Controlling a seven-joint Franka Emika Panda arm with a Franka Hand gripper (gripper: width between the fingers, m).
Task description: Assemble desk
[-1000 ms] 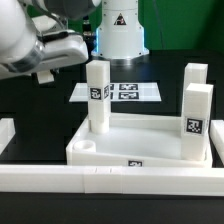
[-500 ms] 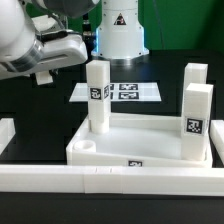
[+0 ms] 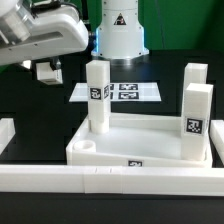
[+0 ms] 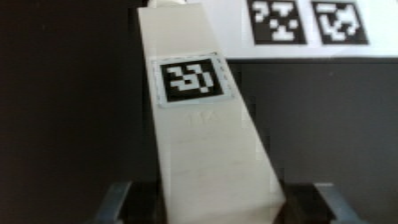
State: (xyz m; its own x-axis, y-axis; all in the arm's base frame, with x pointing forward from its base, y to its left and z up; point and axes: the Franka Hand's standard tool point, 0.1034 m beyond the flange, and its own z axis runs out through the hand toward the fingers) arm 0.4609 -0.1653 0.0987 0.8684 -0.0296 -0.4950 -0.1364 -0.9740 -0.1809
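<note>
Claw (image 3: 47, 70) noted at the exterior view's upper left, raised above the black tabletop (image 3: 40, 110); fingers (image 4: 118, 198) closed on either side of a tagged white leg (image 4: 201, 120), gripping it. Desk panel (image 3: 140, 140) lying centre, behind the front border rail (image 3: 110, 181). Three legs upright on the panel: one left (image 3: 97, 97), two right (image 3: 195, 122). Marker board (image 3: 125, 91) flat behind.
</note>
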